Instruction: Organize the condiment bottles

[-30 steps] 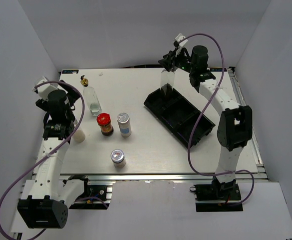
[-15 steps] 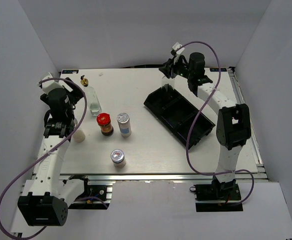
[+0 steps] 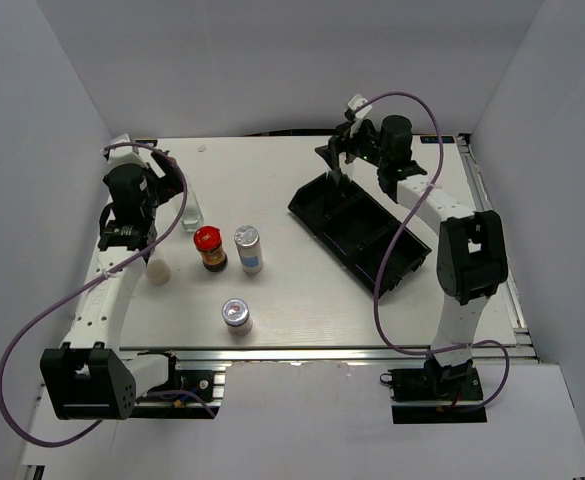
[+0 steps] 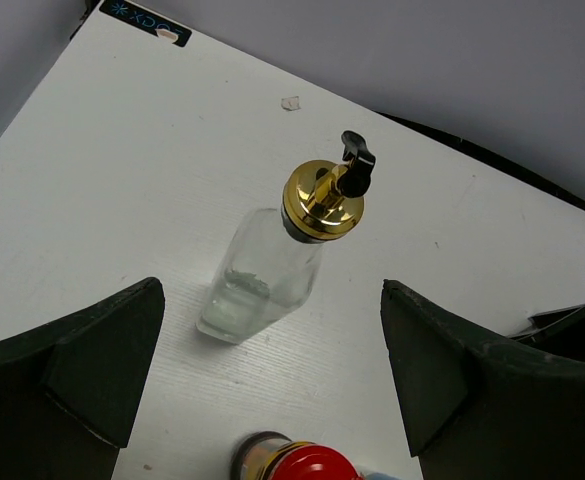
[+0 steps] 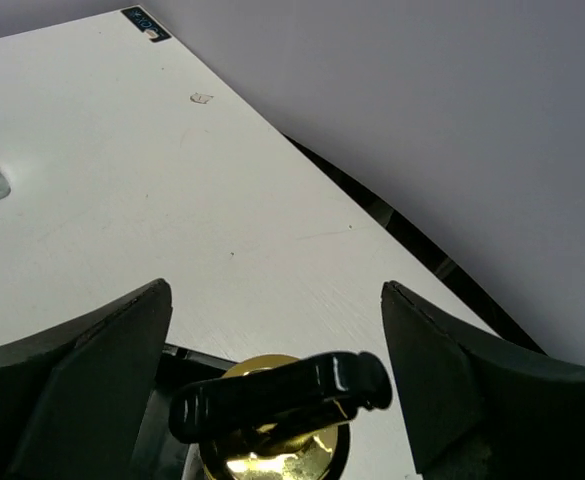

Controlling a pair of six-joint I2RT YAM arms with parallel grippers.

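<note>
**Desk:** Start at your hands. How do they sit?

**Me:** In my left wrist view the left gripper [image 4: 272, 300] is spread wide. It has one finger [image 4: 92, 360] on each side of the left glass bottle [image 4: 259, 285], and both are clear of it. The bottle's gold pourer top [image 4: 322, 200] shows between them. The right gripper [image 5: 274, 300] is spread the same way, straddling the right glass bottle [image 5: 272, 450]. Of that one I see only the gold top and its black lever [image 5: 282, 392], and I see no contact.

**Desk:** Where does everything stand?

**Me:** I'm reading the overhead view as a clock, with twelve at the far wall. The left bottle is at ten o'clock on the table [image 3: 292, 290], near the far left corner. The right bottle is at one o'clock, at the far end of the black tray [image 3: 367, 232], which runs diagonally toward three. Its glass hardly shows from above. The red-lidded jar [image 3: 209, 247] and a silver-capped shaker [image 3: 248, 248] stand just beside each other, left of centre. A second shaker [image 3: 236, 315] is at seven, near the front edge. A small pale shaker [image 3: 158, 271] is at nine, close to my left arm [image 3: 112, 290].

**Desk:** Room to move?

**Me:** There is bare table between the left bottle and the tray, and more at five o'clock, in front of the tray. The right hand is working close to the far edge and the wall [image 5: 422, 100]. The tray's near end stops short of the right edge, and my right arm [image 3: 469, 255] is over that gap.
</note>
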